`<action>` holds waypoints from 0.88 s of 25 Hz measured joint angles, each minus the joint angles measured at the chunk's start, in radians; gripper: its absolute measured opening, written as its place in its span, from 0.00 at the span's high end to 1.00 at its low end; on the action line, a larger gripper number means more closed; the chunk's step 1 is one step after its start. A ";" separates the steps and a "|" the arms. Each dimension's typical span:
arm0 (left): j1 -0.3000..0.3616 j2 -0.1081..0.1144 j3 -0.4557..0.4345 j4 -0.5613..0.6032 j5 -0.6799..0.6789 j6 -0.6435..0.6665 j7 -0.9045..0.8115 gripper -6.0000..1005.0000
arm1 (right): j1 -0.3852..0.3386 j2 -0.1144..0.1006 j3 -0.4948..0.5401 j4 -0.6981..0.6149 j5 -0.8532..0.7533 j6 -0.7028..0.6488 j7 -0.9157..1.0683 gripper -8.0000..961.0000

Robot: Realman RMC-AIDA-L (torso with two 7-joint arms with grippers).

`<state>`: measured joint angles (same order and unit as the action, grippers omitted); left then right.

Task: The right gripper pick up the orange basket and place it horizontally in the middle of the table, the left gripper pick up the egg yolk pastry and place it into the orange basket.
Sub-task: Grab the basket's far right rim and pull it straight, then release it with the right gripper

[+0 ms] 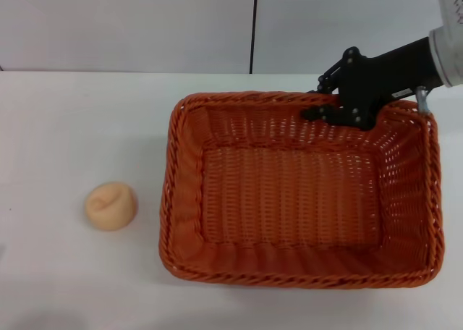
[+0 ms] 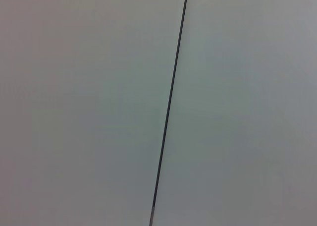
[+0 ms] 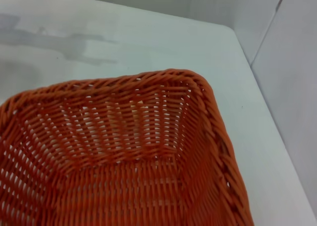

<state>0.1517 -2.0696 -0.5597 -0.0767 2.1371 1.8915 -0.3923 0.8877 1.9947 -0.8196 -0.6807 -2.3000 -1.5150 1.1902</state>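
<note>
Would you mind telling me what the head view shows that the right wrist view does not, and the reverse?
Only the head view shows the egg yolk pastry lying on the table to the left of the orange basket, and the right gripper at the basket's far rim. Only the right wrist view shows one basket corner up close, with its open-weave wall. Both share the basket and the white table. The left gripper appears in neither.

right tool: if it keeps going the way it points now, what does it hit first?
The right tool points left along the far rim of the orange basket. Likely first contact is that rim or the far wall just inside; depth is unclear, so it might skim past.
</note>
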 joint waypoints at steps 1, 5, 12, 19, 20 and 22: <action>-0.002 0.000 -0.001 0.000 0.000 -0.001 0.000 0.16 | 0.003 0.009 0.000 -0.001 0.000 0.012 -0.011 0.78; -0.006 0.000 -0.004 0.000 0.000 -0.003 0.000 0.16 | 0.012 0.015 -0.021 -0.004 -0.006 0.019 -0.013 0.76; -0.009 0.002 -0.005 0.002 0.000 -0.007 0.000 0.16 | 0.017 0.046 -0.090 -0.024 -0.007 0.058 -0.027 0.73; -0.010 0.002 -0.003 0.007 0.000 -0.008 0.000 0.16 | -0.011 0.067 -0.106 -0.062 0.009 0.133 -0.025 0.70; -0.010 0.002 -0.003 0.007 0.000 -0.008 0.000 0.16 | -0.019 0.067 -0.104 -0.074 0.020 0.132 -0.022 0.69; -0.013 0.002 -0.001 0.010 0.001 -0.013 0.001 0.16 | -0.033 0.067 -0.104 -0.093 0.040 0.126 -0.018 0.67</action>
<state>0.1390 -2.0673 -0.5606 -0.0665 2.1377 1.8787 -0.3911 0.8551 2.0618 -0.9235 -0.7739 -2.2605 -1.3887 1.1718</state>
